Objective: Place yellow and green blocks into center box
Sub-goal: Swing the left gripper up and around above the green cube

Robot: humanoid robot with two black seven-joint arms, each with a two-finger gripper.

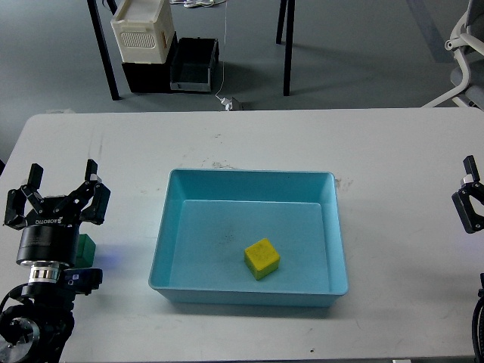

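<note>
A yellow block (262,258) lies inside the light blue box (249,179) at the table's centre, toward the front of the box floor. A green block (85,248) sits on the table left of the box, partly hidden behind my left arm. My left gripper (60,181) is open and empty, its fingers spread, over the table's left edge with the green block just below and right of its body. My right gripper (470,198) shows only in part at the right edge, and its fingers cannot be told apart.
The white table (249,136) carries the box in its middle. Beyond the far edge, on the floor, stand a cream crate (144,30) on black bins and dark table legs. A white chair base (465,53) is at the far right.
</note>
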